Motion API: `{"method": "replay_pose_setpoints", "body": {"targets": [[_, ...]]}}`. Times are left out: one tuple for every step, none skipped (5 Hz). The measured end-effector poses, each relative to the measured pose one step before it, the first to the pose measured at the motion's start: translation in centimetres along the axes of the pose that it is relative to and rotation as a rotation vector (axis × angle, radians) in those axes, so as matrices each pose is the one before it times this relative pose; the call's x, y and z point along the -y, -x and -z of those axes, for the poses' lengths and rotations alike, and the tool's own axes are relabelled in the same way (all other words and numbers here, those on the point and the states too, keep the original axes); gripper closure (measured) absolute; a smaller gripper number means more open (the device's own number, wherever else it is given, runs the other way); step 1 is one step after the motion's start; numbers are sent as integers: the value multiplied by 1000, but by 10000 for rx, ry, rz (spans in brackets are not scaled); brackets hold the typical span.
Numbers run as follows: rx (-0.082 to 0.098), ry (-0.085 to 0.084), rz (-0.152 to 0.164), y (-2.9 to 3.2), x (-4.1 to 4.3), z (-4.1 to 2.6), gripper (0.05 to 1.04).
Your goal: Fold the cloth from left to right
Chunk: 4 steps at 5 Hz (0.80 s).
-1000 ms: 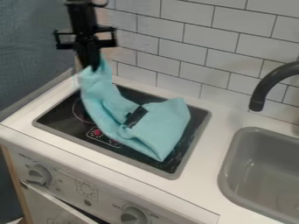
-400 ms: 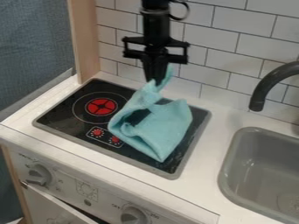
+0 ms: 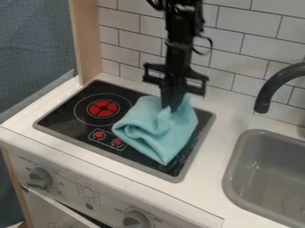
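Observation:
The gripper (image 3: 173, 108) points down over the back right part of the stove, its tips at the upper part of the cloth and shut on a pinch of it. The light blue cloth (image 3: 156, 133) lies bunched and doubled over on the right half of the black stovetop, with a rolled fold along its left side and a corner pointing toward the front. Part of the cloth behind the fingers is hidden.
The black cooktop (image 3: 65, 113) shows a red burner mark at its left. A grey sink (image 3: 238, 156) and dark faucet (image 3: 275, 84) stand at the right. Behind is a tiled wall (image 3: 244, 42), and a wooden post (image 3: 88, 40) rises at the back left.
The gripper has moved right and then down with the cloth's raised end. That end now lies over the rest of the cloth, and the left burner is uncovered.

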<state>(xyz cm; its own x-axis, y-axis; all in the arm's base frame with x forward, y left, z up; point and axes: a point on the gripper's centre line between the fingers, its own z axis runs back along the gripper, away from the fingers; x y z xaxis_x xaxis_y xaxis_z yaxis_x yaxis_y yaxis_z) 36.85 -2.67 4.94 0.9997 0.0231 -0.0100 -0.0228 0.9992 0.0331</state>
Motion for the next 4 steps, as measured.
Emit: {"method": "replay_pose_setpoints", "body": {"targets": [[-431, -299, 183, 541, 301, 2278, 1034], [-130, -67, 40, 120, -60, 665, 1008], [-179, -50, -10, 408, -77, 235, 848], [-236, 130, -15, 859, 68, 449, 603]]}}
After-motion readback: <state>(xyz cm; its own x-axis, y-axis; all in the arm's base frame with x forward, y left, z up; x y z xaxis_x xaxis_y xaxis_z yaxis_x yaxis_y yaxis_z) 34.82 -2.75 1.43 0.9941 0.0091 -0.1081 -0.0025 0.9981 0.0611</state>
